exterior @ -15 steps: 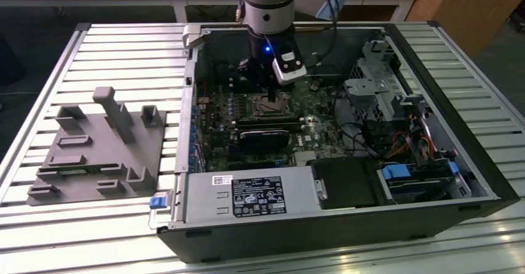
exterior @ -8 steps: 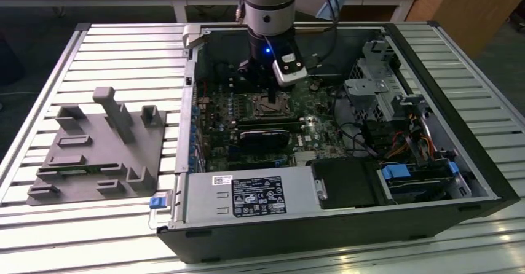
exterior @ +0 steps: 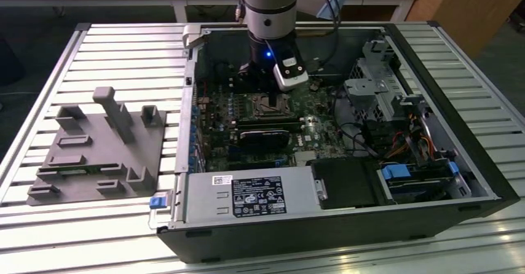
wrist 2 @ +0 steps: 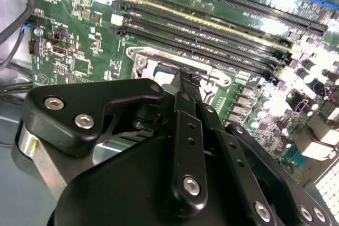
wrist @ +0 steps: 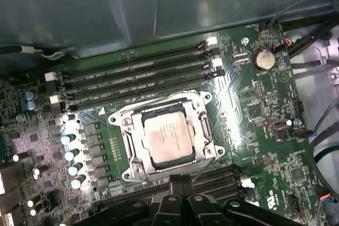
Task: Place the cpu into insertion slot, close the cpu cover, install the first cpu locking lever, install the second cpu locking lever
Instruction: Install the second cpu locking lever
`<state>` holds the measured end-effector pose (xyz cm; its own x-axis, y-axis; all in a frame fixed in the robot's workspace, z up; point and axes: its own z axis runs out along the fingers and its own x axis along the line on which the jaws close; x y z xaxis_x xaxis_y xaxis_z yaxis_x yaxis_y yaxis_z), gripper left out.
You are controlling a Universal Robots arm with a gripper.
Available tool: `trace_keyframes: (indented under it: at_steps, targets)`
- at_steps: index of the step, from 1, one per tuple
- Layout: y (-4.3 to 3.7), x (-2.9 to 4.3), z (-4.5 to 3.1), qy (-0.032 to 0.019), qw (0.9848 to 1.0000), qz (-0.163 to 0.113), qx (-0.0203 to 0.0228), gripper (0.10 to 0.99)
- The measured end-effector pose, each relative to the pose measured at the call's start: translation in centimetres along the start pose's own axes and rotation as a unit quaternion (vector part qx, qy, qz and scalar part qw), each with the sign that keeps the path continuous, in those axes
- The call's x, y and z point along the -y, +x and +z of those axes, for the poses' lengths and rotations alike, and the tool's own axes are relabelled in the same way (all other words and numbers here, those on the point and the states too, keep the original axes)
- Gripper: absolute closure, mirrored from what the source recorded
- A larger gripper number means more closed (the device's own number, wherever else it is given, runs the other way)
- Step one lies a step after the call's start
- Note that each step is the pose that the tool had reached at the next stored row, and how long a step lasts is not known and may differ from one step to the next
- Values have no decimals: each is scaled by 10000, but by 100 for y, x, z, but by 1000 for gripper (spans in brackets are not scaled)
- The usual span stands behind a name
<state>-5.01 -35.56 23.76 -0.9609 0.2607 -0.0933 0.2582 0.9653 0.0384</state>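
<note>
CPU (wrist: 168, 137): seated flat in the slot (wrist: 198, 99), silver top showing, so the placing step looks done.
Cover (wrist: 204, 129): frame lies down around the chip, middle cut-out leaving the top bare; whether it is latched I can't tell.
Claw (wrist: 180, 182): fingers look drawn together with nothing between them, tips low at the socket's edge, likely working the cover or a lever there; contact I can't make out.
Arm (exterior: 269, 10): reaches straight down into the open case (exterior: 484, 182), at its far middle in the exterior view.
Memory slots (wrist: 137, 72): long black rows just beside the socket, clear of the claw.
Grey fixture (exterior: 98, 148): on the slatted table, exterior view's left, close beside the case.
</note>
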Motion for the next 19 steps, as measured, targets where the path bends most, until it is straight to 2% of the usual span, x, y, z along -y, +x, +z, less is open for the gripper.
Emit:
trace_keyframes:
  at_steps: [3,10,19]
  targets:
    - [-10,39,0,-1,10000,0,0,980]
    - [-3,78,10,-9,10000,-88,-3,980]
    - [18,88,47,-44,9988,-495,-25,980]
